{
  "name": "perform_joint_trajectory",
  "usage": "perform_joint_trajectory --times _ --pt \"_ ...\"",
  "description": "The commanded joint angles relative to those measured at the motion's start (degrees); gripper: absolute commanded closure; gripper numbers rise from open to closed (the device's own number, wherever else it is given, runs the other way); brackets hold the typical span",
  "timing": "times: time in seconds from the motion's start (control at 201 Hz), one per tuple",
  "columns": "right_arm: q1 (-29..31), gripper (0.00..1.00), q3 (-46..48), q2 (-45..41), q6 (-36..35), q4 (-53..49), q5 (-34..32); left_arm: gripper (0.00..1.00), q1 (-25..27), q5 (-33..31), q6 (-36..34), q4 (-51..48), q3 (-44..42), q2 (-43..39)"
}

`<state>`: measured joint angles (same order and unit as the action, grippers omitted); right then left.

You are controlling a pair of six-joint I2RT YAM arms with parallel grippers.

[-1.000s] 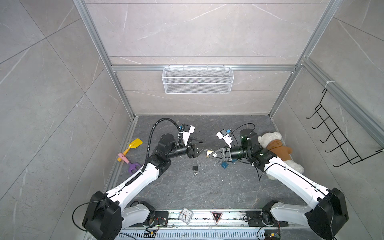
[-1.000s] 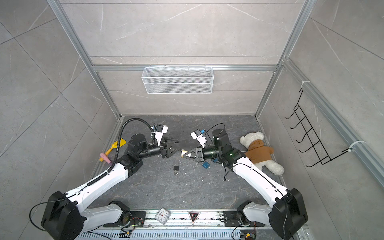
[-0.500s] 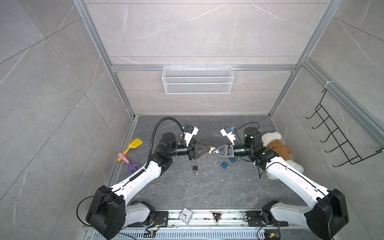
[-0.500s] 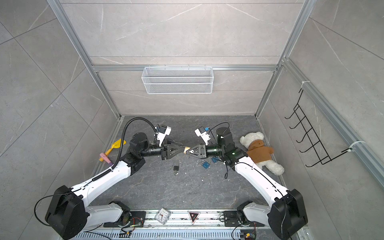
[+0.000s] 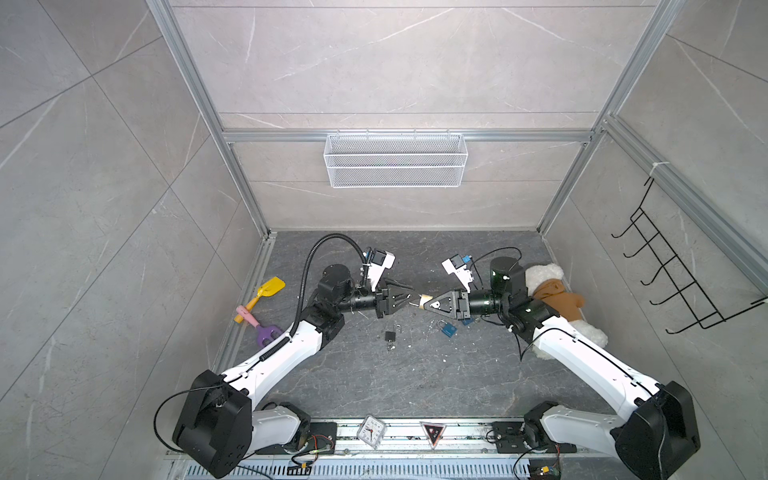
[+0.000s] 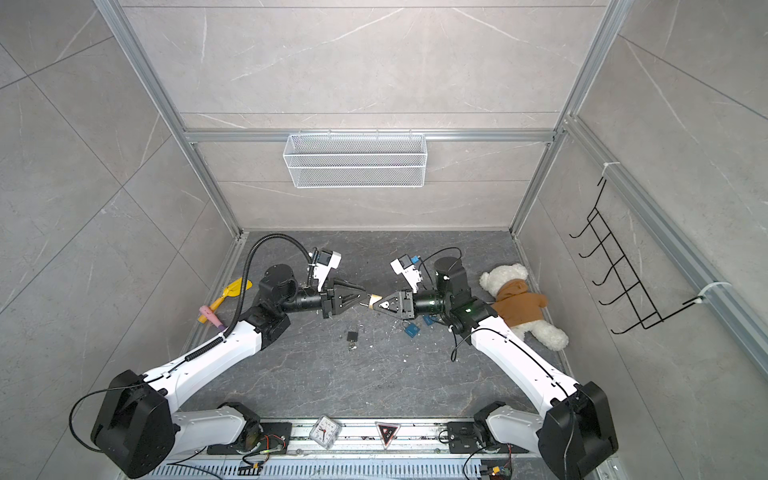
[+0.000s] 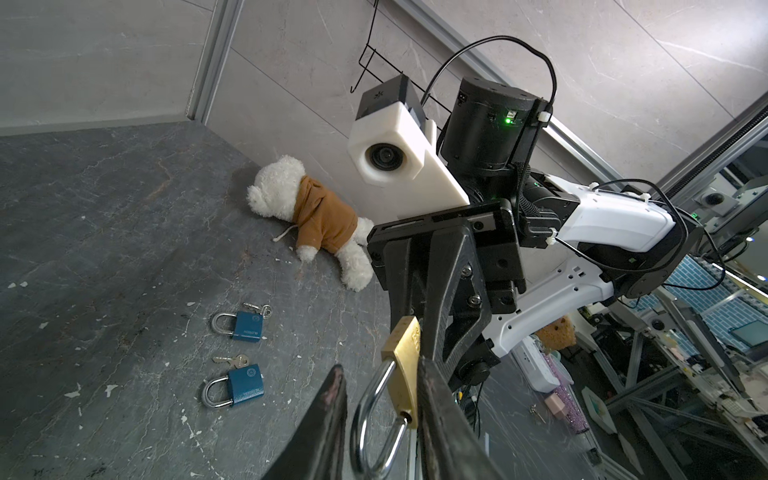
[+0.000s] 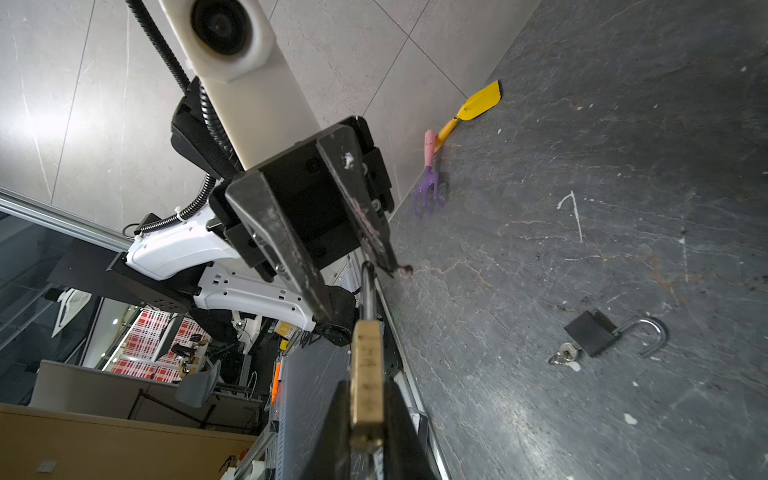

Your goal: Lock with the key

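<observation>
Brass padlock (image 7: 405, 370): likely handling dense, rigid, slick; sitting clamped by its body in right gripper (image 5: 430, 300); left gripper (image 8: 359, 291) gaping around shackle (image 7: 365, 399).

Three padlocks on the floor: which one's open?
The black padlock: its shackle is swung clear of the body. The blue padlocks both have shackles seated.
</observation>
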<state>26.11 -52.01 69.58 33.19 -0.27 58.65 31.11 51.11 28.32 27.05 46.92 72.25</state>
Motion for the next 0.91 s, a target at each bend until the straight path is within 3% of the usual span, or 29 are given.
perform_joint_trajectory --times 0.0,0.901 --pt "-0.18 1.0 0.14 -1.99 -1.7 2.1 0.22 0.69 -0.26 0.61 0.69 2.13 0.63 -0.37" --pt "-0.56 1.0 -1.08 -2.74 -4.2 -0.03 -3.24 0.79 -0.26 3.76 3.13 4.15 -0.51 -0.01"
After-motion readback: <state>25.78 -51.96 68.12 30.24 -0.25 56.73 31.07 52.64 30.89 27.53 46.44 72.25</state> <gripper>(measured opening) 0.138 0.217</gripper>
